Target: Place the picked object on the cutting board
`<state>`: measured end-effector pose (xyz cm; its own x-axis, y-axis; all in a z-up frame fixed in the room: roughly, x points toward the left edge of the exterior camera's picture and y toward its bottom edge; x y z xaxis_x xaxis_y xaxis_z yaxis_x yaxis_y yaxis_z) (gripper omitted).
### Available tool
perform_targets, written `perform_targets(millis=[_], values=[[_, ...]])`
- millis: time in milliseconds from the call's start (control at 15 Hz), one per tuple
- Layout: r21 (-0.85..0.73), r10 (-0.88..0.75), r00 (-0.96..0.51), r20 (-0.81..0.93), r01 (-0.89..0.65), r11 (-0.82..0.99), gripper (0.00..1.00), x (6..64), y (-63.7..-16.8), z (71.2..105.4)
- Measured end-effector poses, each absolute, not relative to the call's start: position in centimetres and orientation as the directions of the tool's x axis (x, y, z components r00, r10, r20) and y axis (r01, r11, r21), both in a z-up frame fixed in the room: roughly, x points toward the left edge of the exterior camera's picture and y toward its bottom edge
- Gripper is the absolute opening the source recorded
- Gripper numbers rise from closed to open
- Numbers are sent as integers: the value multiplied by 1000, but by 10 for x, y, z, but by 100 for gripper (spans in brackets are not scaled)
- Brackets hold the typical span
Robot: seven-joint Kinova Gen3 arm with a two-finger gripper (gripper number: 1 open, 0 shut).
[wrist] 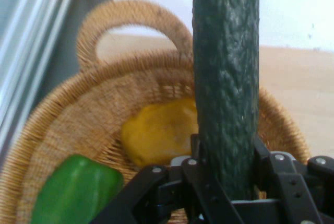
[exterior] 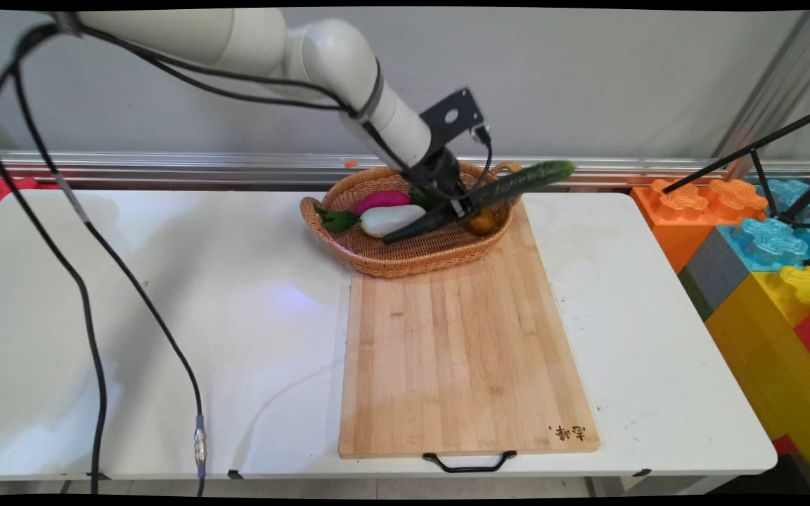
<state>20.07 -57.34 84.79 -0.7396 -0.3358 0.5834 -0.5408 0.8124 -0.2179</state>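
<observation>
I see my gripper [exterior: 463, 206] clamped around a long cucumber [exterior: 489, 195], tilted over the wicker basket [exterior: 405, 261], its tip toward two o'clock; the basket sits at the cutting board's [exterior: 461, 351] twelve o'clock on the bench [exterior: 166, 316].

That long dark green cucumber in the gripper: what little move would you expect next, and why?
Probably a small lift straight up. The gripper is shut on the long dark green cucumber, which slants over the woven wicker basket, its lower end still down among the vegetables and its upper end past the rim, so rising should clear it.
</observation>
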Motion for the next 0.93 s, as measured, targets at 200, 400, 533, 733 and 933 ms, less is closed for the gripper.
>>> perform_targets(millis=[200, 400, 533, 733, 933], values=[[-262, -305, -748, 589, -534, 804, 0, 191, -559, 882], [-277, -276, -767, 580, -504, 818, 0, 176, -537, 906], [-265, -266, -782, 564, -476, 838, 0, 165, -520, 912], [-239, -259, -804, 535, -439, 866, 0, 154, -494, 911], [-214, -270, -818, 507, -423, 880, 0, 148, -475, 901]])
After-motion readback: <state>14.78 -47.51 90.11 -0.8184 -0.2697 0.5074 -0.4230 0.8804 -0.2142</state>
